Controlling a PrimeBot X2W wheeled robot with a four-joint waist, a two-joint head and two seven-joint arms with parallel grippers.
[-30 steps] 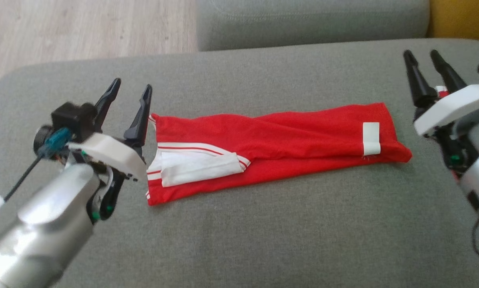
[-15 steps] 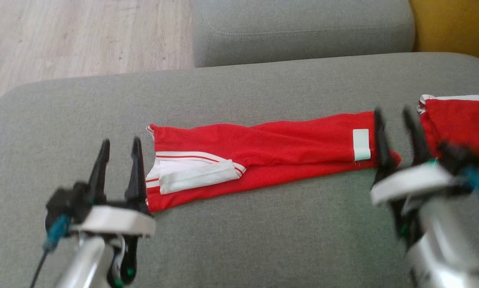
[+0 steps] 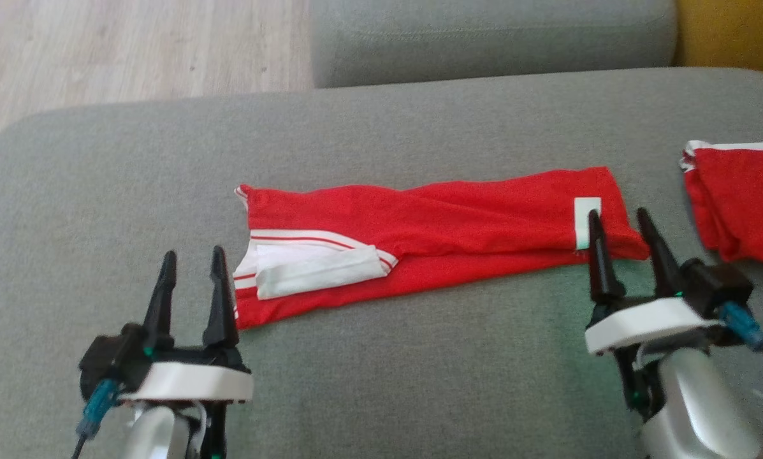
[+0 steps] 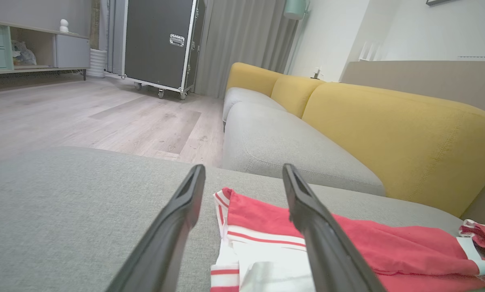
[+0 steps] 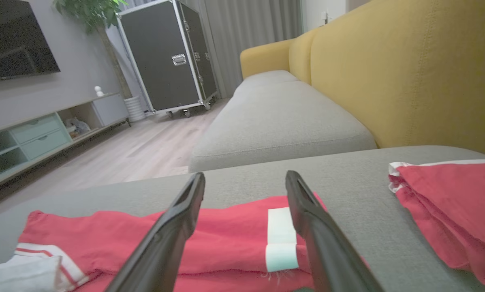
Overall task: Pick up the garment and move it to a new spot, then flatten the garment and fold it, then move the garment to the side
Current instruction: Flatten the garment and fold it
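Observation:
The garment (image 3: pixel 470 223) is red with white striped trim. It lies folded into a long strip across the grey sofa cushion (image 3: pixel 419 370). Its white-trimmed end points left and a white label (image 3: pixel 587 207) marks its right end. My left gripper (image 3: pixel 192 255) stands open at the strip's near left corner, empty, with its right finger over the trim in the left wrist view (image 4: pixel 243 170). My right gripper (image 3: pixel 617 213) is open and empty at the near right end, beside the label. In the right wrist view (image 5: pixel 245 176) the garment (image 5: pixel 226 235) lies under the fingers.
A second red garment (image 3: pixel 738 197) lies folded at the cushion's right edge, close to my right gripper. Another grey seat cushion (image 3: pixel 483 38) and the yellow backrest (image 3: pixel 732 32) lie beyond. Wooden floor (image 3: pixel 132 51) is at the far left, with a black wheeled case (image 4: pixel 157 40) across the room.
Both grippers have drawn back to the near side of the strip, the right one coming in from the far right to the labelled end. The camera shifted; the garment has not moved.

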